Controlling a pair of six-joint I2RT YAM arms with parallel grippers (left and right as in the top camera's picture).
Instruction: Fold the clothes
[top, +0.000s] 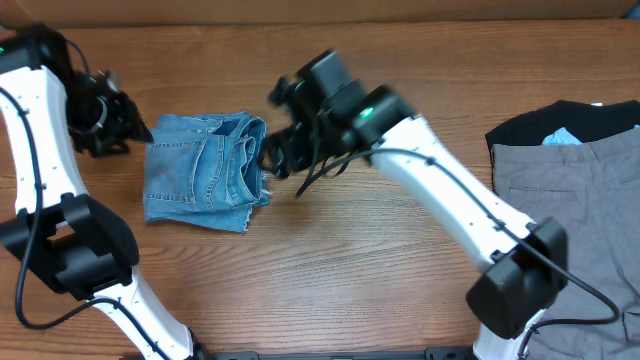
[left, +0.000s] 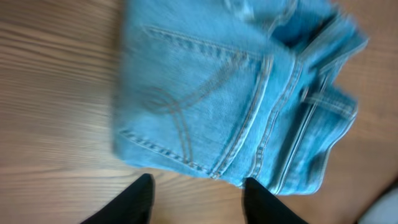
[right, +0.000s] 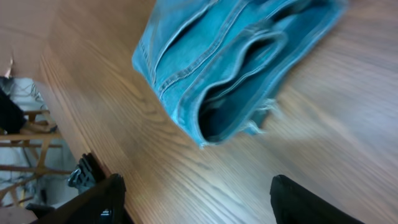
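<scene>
Light-blue denim jeans (top: 205, 172) lie folded into a compact bundle on the wooden table, a stitched back pocket (left: 193, 106) facing up and a frayed hem at the bundle's right side (right: 264, 112). My left gripper (top: 135, 130) is open and empty just left of the bundle; its fingers (left: 199, 196) hover over bare wood by the jeans' edge. My right gripper (top: 275, 155) is open and empty just right of the bundle, its fingers (right: 196, 199) spread wide over the table, apart from the folded layers (right: 217, 68).
Grey trousers (top: 570, 200) lie at the right side of the table on top of a black top (top: 570, 122), with a small light-blue patch showing. The table's far edge (top: 400, 20) runs along the top.
</scene>
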